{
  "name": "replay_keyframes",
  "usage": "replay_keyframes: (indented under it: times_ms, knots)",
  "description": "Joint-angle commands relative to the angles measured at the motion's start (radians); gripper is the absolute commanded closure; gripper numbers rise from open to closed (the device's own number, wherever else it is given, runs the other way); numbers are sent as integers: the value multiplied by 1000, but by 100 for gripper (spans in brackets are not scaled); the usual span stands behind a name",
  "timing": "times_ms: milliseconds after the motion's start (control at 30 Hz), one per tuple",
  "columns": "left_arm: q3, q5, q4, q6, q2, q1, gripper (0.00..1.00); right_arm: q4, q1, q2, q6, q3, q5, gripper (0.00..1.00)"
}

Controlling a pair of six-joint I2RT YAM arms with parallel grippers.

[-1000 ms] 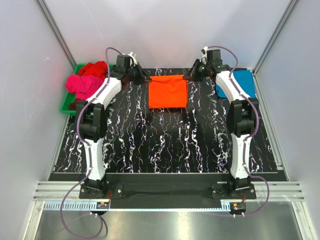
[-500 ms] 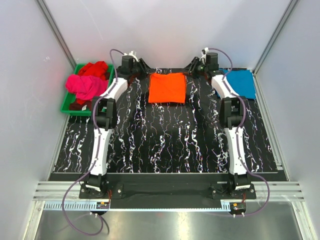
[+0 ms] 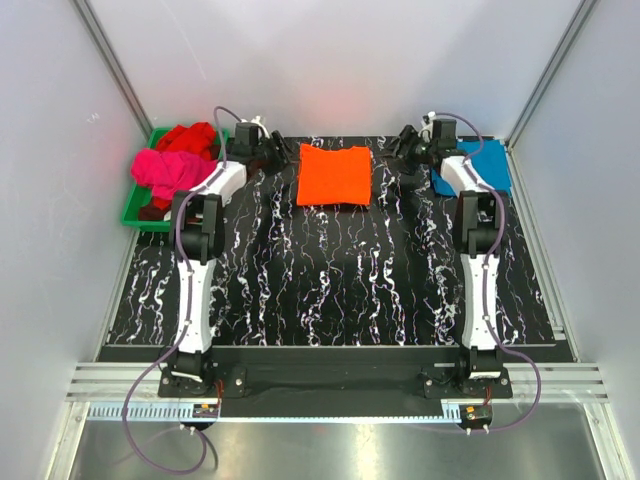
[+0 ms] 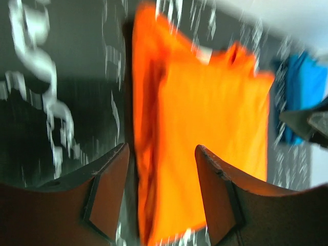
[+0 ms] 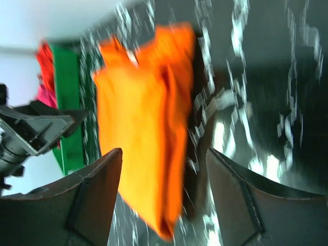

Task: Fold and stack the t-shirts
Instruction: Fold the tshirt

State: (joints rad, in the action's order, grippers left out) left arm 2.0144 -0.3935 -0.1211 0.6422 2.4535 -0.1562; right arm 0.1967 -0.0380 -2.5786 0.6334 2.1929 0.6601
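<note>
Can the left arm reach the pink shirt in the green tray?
Probably yes. The pink shirt lies uncovered in the green tray, close beside the left arm, and the left gripper is open and empty. It must turn away from the orange shirt.

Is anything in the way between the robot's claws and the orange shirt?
No, nothing visible. The left gripper and right gripper both hang open, one on each side of the orange shirt, with only bare table between.

Green plastic tray (image 3: 133,215) at far-left corner, black white-veined tabletop (image 3: 330,290); pale walls (image 3: 330,70)
</note>
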Motion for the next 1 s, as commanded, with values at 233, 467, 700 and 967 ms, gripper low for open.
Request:
replay_keyframes:
  times_ms: [233, 467, 700, 967]
  knots:
    - [-292, -56, -26, -144, -203, -48, 48, -26, -19, 185, -129, -326, 193, 27]
    - [-371, -31, -42, -177, -226, -57, 49, -135, -56, 232, -139, -481, 269, 29]
    - [-368, -68, -38, -187, -209, -57, 53, -123, -88, 215, -136, -483, 213, 39]
    - [-379, -174, -63, -179, -208, -57, 100, -63, -91, 288, -150, -585, 181, 88]
